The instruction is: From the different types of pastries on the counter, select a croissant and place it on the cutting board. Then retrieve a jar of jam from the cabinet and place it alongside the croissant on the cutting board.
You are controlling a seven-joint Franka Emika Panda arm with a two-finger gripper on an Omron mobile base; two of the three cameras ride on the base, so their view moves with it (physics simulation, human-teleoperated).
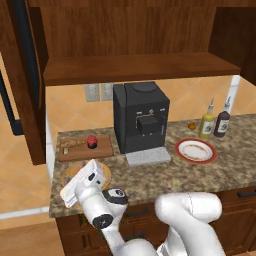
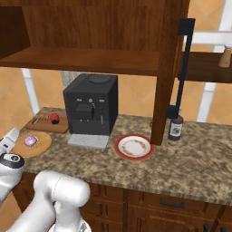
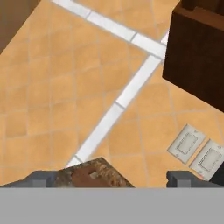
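The brown cutting board (image 1: 82, 148) lies at the counter's (image 1: 165, 180) left end. On it rest the tan croissant (image 1: 71, 145) and, just to its right, the dark-red jar of jam (image 1: 92, 142). From the right base the board (image 2: 47, 123), croissant (image 2: 41, 118) and jar (image 2: 55, 118) appear beside the coffee machine. The pink-purple cupcake (image 2: 31, 140) sits on a round light-wood board (image 2: 32, 145). My gripper (image 3: 111, 178) is open and holds nothing. It hovers in front of the round board, aimed past the counter's corner (image 3: 109, 171) at the wall.
A black coffee machine (image 1: 141, 122) stands mid-counter, with a red-rimmed plate (image 1: 196, 150) and two bottles (image 1: 214, 123) to its right. The cabinet shelf (image 1: 140, 67) hangs above. Two wall outlets (image 3: 197, 148) are on the tiled wall.
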